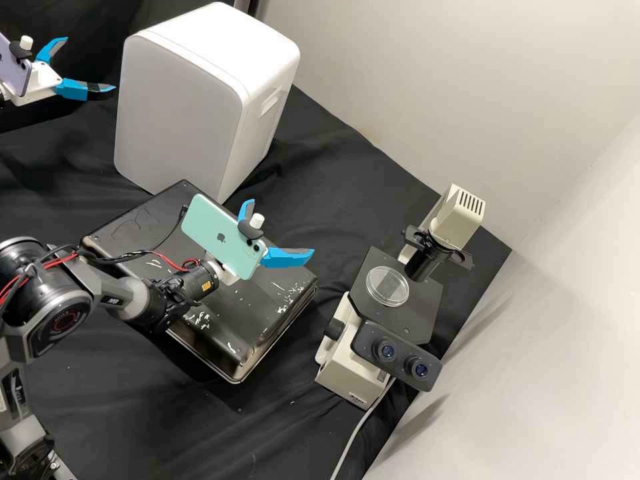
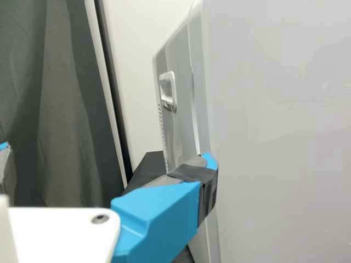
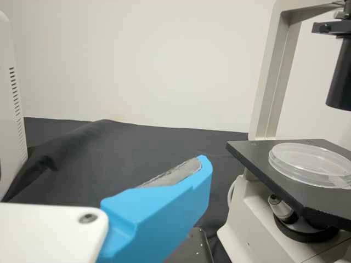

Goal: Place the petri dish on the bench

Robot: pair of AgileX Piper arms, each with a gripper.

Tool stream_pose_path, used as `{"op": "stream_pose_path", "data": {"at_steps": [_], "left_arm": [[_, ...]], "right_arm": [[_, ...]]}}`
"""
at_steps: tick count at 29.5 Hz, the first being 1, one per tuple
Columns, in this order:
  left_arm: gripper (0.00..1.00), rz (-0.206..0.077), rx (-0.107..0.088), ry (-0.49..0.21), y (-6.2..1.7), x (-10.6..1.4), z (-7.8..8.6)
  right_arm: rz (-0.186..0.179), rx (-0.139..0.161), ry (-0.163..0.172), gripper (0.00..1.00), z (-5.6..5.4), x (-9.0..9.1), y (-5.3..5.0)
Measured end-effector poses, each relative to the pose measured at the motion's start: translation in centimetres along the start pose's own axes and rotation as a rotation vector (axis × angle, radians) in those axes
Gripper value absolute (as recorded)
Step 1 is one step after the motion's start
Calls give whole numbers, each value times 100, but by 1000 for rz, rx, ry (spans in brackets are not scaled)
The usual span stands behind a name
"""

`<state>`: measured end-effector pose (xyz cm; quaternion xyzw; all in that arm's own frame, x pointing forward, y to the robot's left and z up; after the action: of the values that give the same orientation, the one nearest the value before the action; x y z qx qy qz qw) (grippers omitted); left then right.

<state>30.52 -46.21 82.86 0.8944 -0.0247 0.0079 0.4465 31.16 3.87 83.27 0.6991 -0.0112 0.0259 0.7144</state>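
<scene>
The clear round plastic petri dish (image 1: 389, 285) is lying flat on the flat black stage (image 1: 417, 320) of the white microscope (image 1: 347, 363), under its dark lens tube (image 1: 421, 263), and nothing is touching it. The microscope is standing on the black cloth-covered bench (image 1: 320, 167), near the pale wall (image 1: 433, 100). The right gripper (image 1: 280, 228) is hanging in the air over a dark flat metal tray with white marks (image 1: 260, 320), well apart from the dish and off to the side of the microscope. Its 2 blue fingers (image 1: 293, 255) are spreading wide apart and are holding nothing. A mint green phone (image 1: 217, 235) is sitting on this arm's wrist. In the right wrist view, the dish is showing past 1 blue finger (image 3: 164, 200). The left gripper (image 1: 85, 65) is hanging at the far side of the bench, just beside a tall white box with round corners (image 1: 200, 93). Its 2 fingers are also spreading wide apart and are holding nothing. In the left wrist view, 1 blue finger (image 2: 159, 219) is sitting very close to the side of the white box, but I cannot tell if it is touching.
</scene>
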Motion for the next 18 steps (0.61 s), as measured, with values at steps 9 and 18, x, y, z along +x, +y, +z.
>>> {"op": "stream_pose_path", "data": {"at_steps": [9,18], "left_arm": [[100,0,0,0,0,0,0],[100,-12,-4,-53,-17,-33,71]], "right_arm": [[0,0,0,100,0,0,0],[0,0,0,100,0,0,0]]}}
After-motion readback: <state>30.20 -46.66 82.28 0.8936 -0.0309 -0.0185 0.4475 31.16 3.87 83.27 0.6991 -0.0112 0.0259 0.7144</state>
